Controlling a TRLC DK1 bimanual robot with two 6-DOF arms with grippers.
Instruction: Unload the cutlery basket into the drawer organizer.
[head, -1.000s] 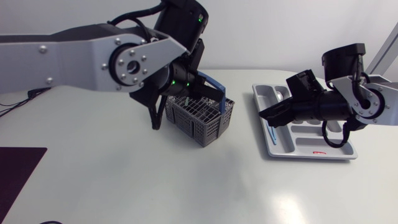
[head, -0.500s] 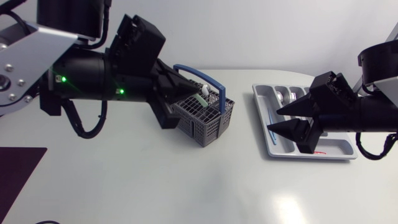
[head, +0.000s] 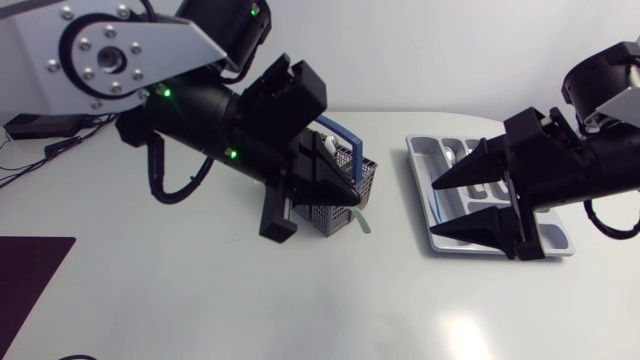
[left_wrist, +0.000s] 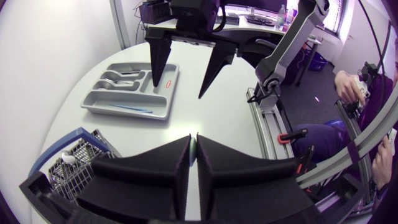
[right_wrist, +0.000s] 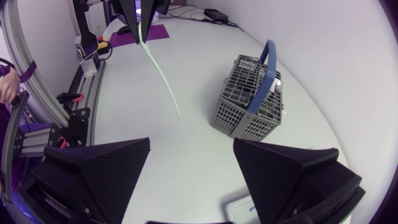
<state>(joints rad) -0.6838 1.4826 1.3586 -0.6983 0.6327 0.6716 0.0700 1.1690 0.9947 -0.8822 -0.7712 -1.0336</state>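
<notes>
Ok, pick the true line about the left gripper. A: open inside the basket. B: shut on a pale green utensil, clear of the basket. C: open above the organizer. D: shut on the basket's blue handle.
B: the left gripper pinches a thin pale green utensil that hangs in the air, apart from the basket.

The cutlery basket (head: 335, 215) is dull grey plastic mesh with a smooth blue handle; the drawer organizer (head: 428, 152) is pale grey plastic, slightly glossy. The pale green utensil (right_wrist: 163, 81) looks like thin plastic. The left hand (head: 352, 196) and right hand (head: 436, 212) are matt black, and the worktop (head: 200, 290) is smooth, faintly shiny white.
</notes>
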